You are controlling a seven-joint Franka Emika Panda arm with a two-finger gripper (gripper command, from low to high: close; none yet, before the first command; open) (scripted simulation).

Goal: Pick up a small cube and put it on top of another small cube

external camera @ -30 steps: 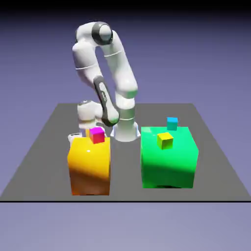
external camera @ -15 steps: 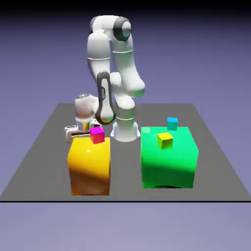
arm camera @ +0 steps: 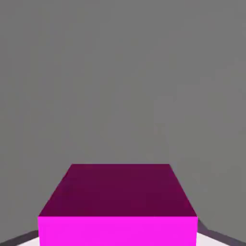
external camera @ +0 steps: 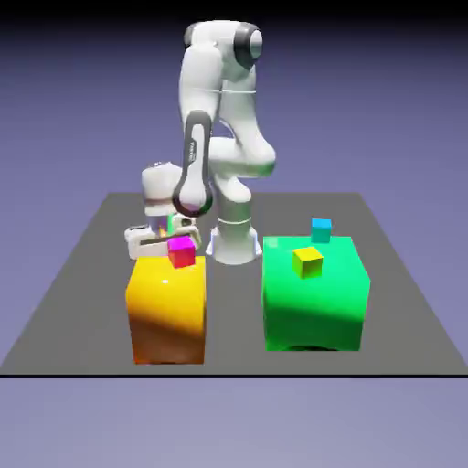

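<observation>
End effector: one two-finger gripper (arm camera: 119, 236), closed on one magenta cube (arm camera: 119, 197). In the hand view the cube fills the space between the two fingertips (arm camera: 214, 239); one dark face and one bright face are visible, against a plain grey surface. In the exterior view the fingertips are hidden behind the yellow block (external camera: 168, 315).

Small cubes: three colours are visible in the exterior view. One magenta cube appears at the yellow block's upper rear edge, toward the exterior view's right end of that edge, overlapping the hand's outline. Contact with the block cannot be determined, nor whether both views show the same magenta cube. One small yellow cube (external camera: 308, 263) appears over the green block's (external camera: 315, 306) top, left of its middle. One cyan cube (external camera: 321, 230) appears at the green block's rear edge; its support cannot be determined.

Large blocks: two, apart on one dark table (external camera: 234, 315). The yellow block stands near the table's front edge, toward the exterior view's left corner; the green block stands toward the right corner.

Arm: one white arm (external camera: 203, 82), base at the table's rear.
</observation>
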